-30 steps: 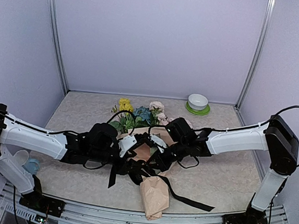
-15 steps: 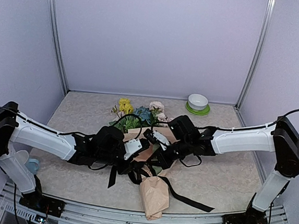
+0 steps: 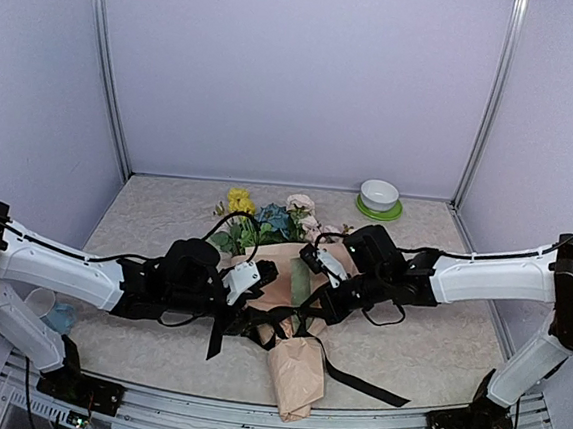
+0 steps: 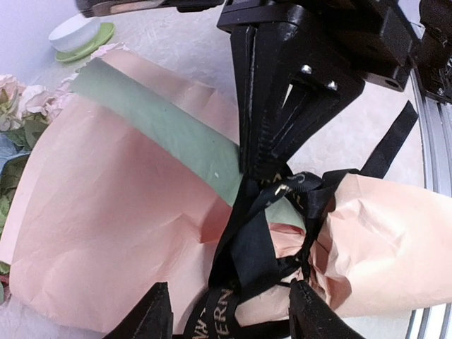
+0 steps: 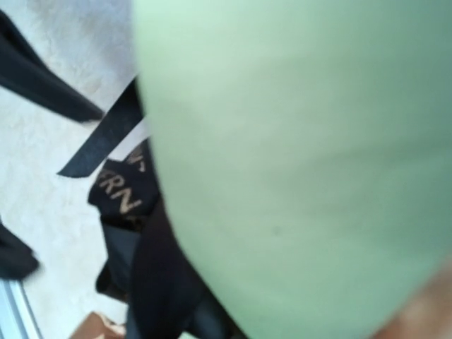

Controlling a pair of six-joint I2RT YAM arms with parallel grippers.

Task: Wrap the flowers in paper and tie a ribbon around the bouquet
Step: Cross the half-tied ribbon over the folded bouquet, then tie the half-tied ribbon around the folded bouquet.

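Showing the top external view first: the bouquet [image 3: 296,371] lies flat on the worktop [image 3: 426,337]. Its long axis runs from the flowers [image 3: 271,218], beyond both grippers, to the crumpled stem end on their near side. The left gripper [image 3: 244,279] and the right gripper [image 3: 310,309] face each other across the cone's waist, square to that axis. The ribbon [image 3: 357,384] is bunched between them, with one tail trailing away below the right gripper.

Left wrist view: the left gripper's jaws stand apart, and a lettered band of ribbon [image 4: 247,247] and peach paper [image 4: 106,212] lie in the gap with no clamp visible. Straight ahead of it, the right gripper [image 4: 263,166] comes down closed, and the strands rise into its tips, so it appears to be pinching the ribbon at the knot. The green strip [image 4: 162,131] runs off ahead and to the left, toward the flowers.

Right wrist view: the green strip fills the frame close to the lens and hides the fingers, with ribbon below it to the left.

Judgement: the tying step is under way. The right gripper is the nearer to the knot, while the left must close on the band in front of it and draw across the axis.
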